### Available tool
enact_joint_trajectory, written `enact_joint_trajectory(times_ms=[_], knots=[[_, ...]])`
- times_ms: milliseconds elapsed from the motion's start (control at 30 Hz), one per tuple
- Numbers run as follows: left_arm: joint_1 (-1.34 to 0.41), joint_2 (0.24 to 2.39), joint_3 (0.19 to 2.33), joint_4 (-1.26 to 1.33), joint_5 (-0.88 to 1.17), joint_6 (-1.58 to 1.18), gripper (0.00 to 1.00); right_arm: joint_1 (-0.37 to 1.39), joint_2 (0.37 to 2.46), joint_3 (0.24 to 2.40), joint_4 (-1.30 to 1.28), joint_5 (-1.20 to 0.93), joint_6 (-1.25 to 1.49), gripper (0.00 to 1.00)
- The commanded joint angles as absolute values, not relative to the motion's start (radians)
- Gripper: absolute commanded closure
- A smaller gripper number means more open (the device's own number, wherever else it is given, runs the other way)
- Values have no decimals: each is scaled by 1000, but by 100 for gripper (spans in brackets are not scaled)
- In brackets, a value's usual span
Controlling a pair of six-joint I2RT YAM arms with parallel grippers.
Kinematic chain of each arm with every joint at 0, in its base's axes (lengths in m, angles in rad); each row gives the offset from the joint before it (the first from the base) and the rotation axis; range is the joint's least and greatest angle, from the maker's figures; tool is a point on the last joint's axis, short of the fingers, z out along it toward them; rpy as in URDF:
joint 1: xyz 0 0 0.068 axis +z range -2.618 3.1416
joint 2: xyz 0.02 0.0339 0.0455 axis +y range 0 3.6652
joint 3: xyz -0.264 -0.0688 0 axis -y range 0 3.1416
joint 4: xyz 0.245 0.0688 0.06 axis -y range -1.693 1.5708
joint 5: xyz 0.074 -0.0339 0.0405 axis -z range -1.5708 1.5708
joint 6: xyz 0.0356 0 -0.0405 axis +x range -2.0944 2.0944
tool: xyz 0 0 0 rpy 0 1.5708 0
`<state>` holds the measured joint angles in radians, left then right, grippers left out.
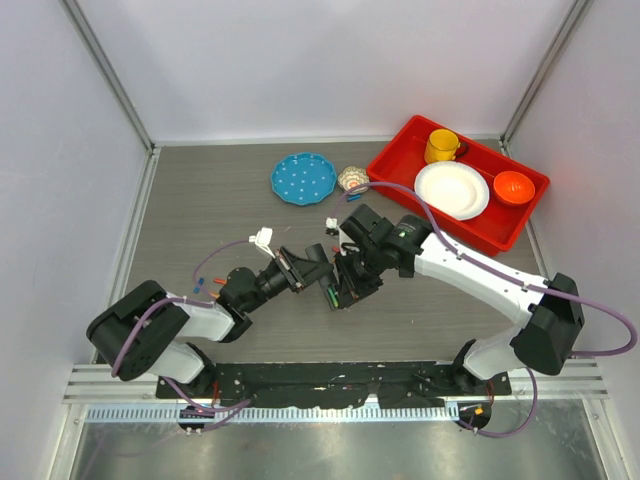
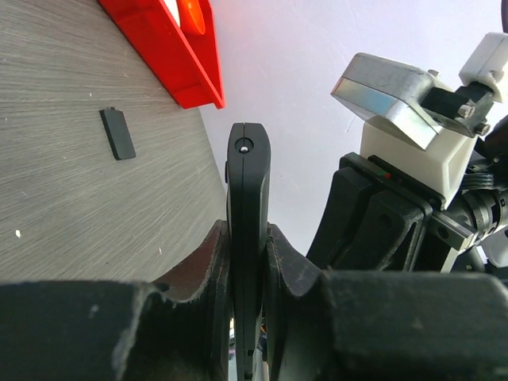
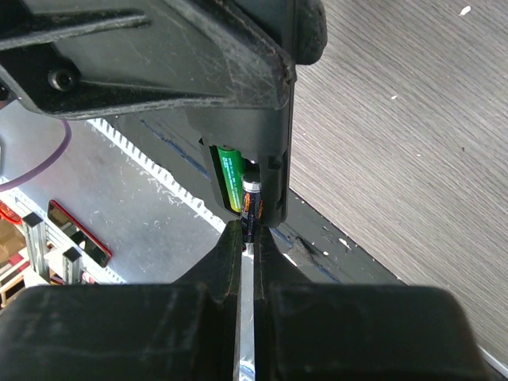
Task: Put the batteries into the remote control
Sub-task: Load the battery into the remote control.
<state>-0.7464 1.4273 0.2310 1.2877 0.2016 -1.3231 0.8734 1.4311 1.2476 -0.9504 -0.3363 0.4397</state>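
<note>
The remote control [image 2: 248,182] is a slim black bar held edge-on between my left gripper's [image 2: 248,238] fingers, lifted off the table. In the right wrist view its open compartment [image 3: 270,171] faces me, with a green battery [image 3: 231,176] seated inside. My right gripper [image 3: 248,234] is shut on a dark battery with orange print [image 3: 252,208], whose top end is in the slot beside the green one. In the top view both grippers meet at the table's middle, left gripper [image 1: 318,262] and right gripper [image 1: 350,283].
A small flat black cover [image 2: 117,132] lies on the table. A red tray [image 1: 400,150] at the back right holds a yellow cup [image 1: 441,146], a white plate [image 1: 451,189] and an orange bowl [image 1: 513,186]. A blue plate [image 1: 303,178] sits at the back.
</note>
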Motion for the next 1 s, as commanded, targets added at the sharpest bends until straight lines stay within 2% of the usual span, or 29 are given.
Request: enact_joint_trajectory(times_ms=[0,967], knots=[[-756,1388,229,1546,210,-1310,100,873,1439,1278,-937,-347,417,99],[-801,1393,238,1546,207,-1313,100,831,1465,1292,-916,-314,431,99]])
